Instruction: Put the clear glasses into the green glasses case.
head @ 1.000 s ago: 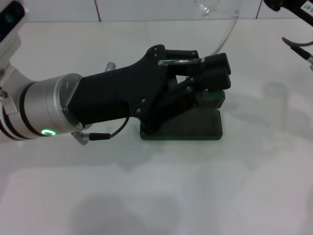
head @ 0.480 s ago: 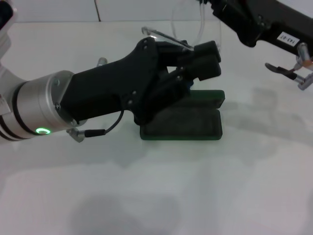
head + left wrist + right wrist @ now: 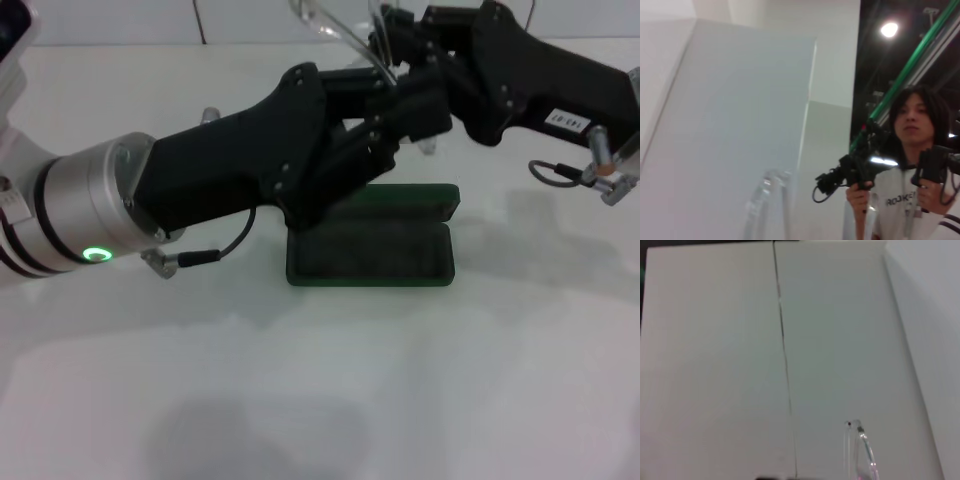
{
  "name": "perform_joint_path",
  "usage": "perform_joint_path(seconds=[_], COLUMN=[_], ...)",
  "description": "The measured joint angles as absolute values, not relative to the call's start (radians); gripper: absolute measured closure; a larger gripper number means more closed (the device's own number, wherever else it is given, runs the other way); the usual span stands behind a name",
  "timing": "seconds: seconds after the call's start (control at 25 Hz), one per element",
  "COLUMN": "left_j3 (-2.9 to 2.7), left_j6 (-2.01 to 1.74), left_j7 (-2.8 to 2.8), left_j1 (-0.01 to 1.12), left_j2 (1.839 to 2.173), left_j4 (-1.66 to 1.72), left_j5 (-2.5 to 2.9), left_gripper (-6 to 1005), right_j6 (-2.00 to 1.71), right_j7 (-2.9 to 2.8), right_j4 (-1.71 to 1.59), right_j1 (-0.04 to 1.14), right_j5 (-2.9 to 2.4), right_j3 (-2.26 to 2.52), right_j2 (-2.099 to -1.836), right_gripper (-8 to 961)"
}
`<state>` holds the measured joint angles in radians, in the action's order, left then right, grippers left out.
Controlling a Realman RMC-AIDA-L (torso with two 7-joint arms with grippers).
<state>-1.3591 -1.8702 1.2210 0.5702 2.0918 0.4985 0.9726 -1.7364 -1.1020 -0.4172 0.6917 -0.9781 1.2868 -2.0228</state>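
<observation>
Currently both grippers meet above the far edge of the green glasses case, which lies open on the white table with its dark lined tray facing up and its lid standing behind. The clear glasses are held in the air between the two grippers, above and behind the case and apart from it; one clear arm and part of the lens show at the top of the head view. The left gripper reaches in from the left. The right gripper reaches in from the right. Their black fingers overlap here, so whether either set is pinching the frame or merely beside it cannot be told

Procedure for the step in hand, as a judgement:
1. Confirm one gripper has firm hold before the other lets go, since the frame is thin and slippery-looking
2. Fold or align the long arms so they lie along the length of the tray
3. Lower with the lens level, centred over the lining and clear of the lid
4. Release only once the frame rests on the lining

Risk: a protruding arm may catch the case rim
</observation>
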Motion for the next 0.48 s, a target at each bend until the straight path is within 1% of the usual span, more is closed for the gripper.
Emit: perform_joint_path(seconds=[0.48], left_j3=[-1.357], left_j6=[-1.796], left_j7=[1.222], left_j1=[0.577], left_j2=[2.089], left_j4=[0.461], left_j5=[0.927], left_gripper=[853], right_j6=[-1.721], right_j7=[-1.063], right_j4=[-0.425], right_j1=[0.690], right_j5=[-1.009], right_j3=[1.291], right_j2=[-2.022], right_gripper=[881])
